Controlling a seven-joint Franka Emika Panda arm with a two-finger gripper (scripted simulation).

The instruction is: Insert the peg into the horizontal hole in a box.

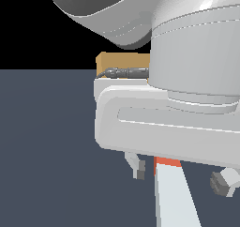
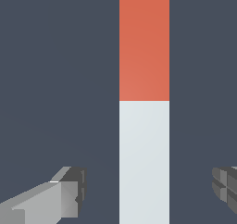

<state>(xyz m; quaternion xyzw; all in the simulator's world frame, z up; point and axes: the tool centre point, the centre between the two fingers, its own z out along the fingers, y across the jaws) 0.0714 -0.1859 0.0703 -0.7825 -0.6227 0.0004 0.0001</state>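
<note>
A flat, dark slate-blue floor fills the lower scene, smooth and unmarked. Beyond its straight far edge lies plain black background. The light is even.

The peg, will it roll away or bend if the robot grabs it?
Probably neither. The peg shows flat faces and straight square edges, so it should lie still, not roll. It looks like a rigid bar, unlikely to bend. Its smooth sides might slip in the open jaws.

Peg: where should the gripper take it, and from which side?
Probably the pale grey part of the peg, just past the orange end, coming straight down from above. It lies flat on the floor between the open fingers, its long flat sides facing them. The gripper already straddles it, with gaps on both sides.
</note>
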